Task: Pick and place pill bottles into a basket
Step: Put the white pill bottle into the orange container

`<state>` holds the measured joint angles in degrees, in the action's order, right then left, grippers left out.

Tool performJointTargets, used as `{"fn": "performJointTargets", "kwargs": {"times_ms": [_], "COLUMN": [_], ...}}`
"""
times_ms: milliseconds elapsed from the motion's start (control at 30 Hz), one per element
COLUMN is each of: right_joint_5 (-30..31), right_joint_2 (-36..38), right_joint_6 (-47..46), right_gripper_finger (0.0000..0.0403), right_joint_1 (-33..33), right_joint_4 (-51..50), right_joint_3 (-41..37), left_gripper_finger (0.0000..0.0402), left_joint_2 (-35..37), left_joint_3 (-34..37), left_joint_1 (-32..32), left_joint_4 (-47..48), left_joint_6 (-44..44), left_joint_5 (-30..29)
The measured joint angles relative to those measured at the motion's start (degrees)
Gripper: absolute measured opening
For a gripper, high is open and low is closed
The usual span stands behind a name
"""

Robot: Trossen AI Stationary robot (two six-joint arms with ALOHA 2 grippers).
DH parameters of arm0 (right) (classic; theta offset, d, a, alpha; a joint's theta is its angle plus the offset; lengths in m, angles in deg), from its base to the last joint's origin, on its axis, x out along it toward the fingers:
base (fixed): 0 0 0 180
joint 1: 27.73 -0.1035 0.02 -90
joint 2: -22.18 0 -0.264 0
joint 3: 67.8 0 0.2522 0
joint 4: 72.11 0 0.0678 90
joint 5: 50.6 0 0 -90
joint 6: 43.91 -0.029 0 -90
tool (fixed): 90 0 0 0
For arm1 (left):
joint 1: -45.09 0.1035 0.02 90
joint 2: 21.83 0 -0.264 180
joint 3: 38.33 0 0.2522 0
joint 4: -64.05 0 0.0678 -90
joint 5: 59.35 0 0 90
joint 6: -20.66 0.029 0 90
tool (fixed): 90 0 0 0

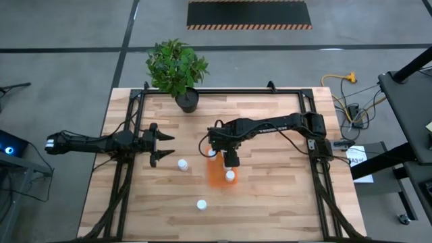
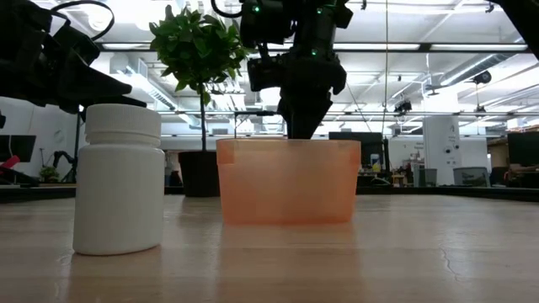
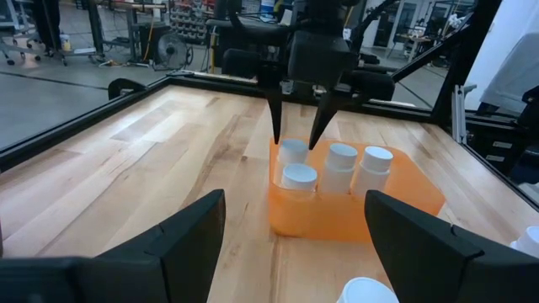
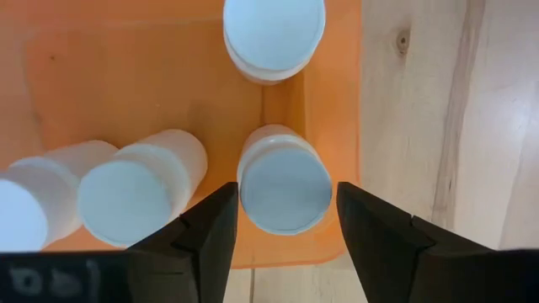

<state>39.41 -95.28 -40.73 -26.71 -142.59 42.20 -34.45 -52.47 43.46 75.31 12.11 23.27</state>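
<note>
Above the small translucent orange plastic basket point(image 1: 217, 174), the right gripper point(image 3: 295, 139) hangs with its jaws parted around the cap of a small white cylindrical pill bottle point(image 4: 285, 181) standing inside, apparently just let go; three more stand beside it. Next, a lift clear and a reach toward a bottle point(image 1: 182, 164) on the wooden desk point(image 1: 270, 202) beside the basket. Farther from the basket, the left gripper point(image 1: 160, 145) waits, jaws spread wide.

Grey floor point(image 1: 61, 27), striped mat point(image 1: 248, 15)
</note>
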Motion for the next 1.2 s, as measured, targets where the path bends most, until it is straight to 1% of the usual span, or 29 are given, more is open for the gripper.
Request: {"fn": "performJointTargets", "kwargs": {"times_ms": [167,300,467,667,733,967,1100,1200], "right_joint_5": [0.0,0.0,0.0,0.0,0.1,0.1,0.0,-0.1], "right_joint_2": [0.6,0.6,0.7,0.7,0.7,0.9,2.3,4.8], "right_joint_6": [0.0,-2.4,-2.8,2.2,2.3,-2.4,-2.9,-2.1], "right_gripper_finger": [0.0194,0.0194,0.0194,0.0194,0.0194,0.0194,0.0194,0.0194], "right_joint_1": [0.0,0.0,0.0,0.0,0.0,0.0,0.0,0.0], "right_joint_4": [0.0,0.1,0.4,0.2,0.1,-1.1,4.3,9.6], "right_joint_3": [1.0,2.7,3.9,4.0,4.0,4.0,3.8,3.5], "left_gripper_finger": [0.0267,0.0267,0.0267,0.0267,0.0267,0.0267,0.0267,0.0267], "left_joint_2": [0.0,0.0,0.0,0.0,0.0,0.0,0.0,-0.1], "left_joint_3": [0.0,0.0,0.0,0.0,0.0,0.0,0.0,0.0], "left_joint_1": [0.0,0.0,0.0,0.0,0.0,0.0,0.0,0.0], "left_joint_4": [0.0,0.0,0.0,0.0,0.0,0.0,0.1,0.1], "left_joint_6": [0.0,0.0,0.0,0.0,0.0,0.0,0.4,4.0], "left_joint_5": [0.0,0.0,0.0,0.0,0.0,0.0,0.0,0.0]}}
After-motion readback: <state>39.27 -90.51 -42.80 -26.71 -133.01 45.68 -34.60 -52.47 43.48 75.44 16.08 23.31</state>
